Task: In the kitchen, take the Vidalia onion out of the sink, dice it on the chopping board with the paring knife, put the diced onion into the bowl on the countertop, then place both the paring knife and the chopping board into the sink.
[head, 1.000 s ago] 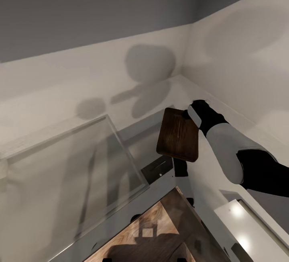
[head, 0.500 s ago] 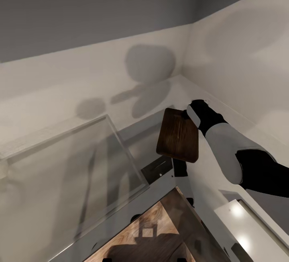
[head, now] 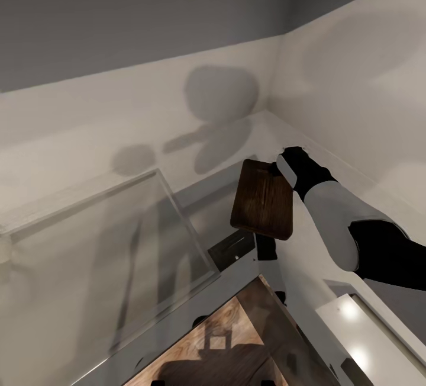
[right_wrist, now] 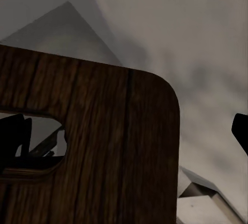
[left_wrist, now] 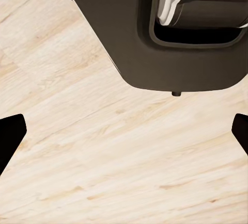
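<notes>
Here we are at the corner of the kitchen, and our right arm reaches forward from the right side, white forearm angled up toward the wall corner, black wrist bent inward toward the chopping board (head: 262,199). The right gripper (head: 279,168) grasps the board at its far end, the end nearest the wall corner, and the board hangs in the air, tilted, its long side running back toward us. It is lifted clear of the grey counter (head: 195,196); below the board's near edge we see a dark opening in the counter with a pale glint inside it.

From the right wrist, the chopping board (right_wrist: 103,146) looms large: dark brown grain, a rounded corner, the slot handle cut through it. One black finger (right_wrist: 11,136) shows through that slot, pressed close against the wood, and the other fingertip pokes in at the far side of the board's edge, well apart from the wood. So the grip is on the slot end, though we cannot tell exactly how the far finger bears on the board.

To the left of the board in the head view lies a large pale rectangular frame (head: 112,244) with raised edges. Nearer us than the board, wooden plank floor (head: 225,338) shows.

Our left gripper (left_wrist: 124,131) points down at the light plank floor (left_wrist: 103,152), fingers spread wide and holding nothing, a dark part of the robot's body (left_wrist: 155,33) beyond them.
</notes>
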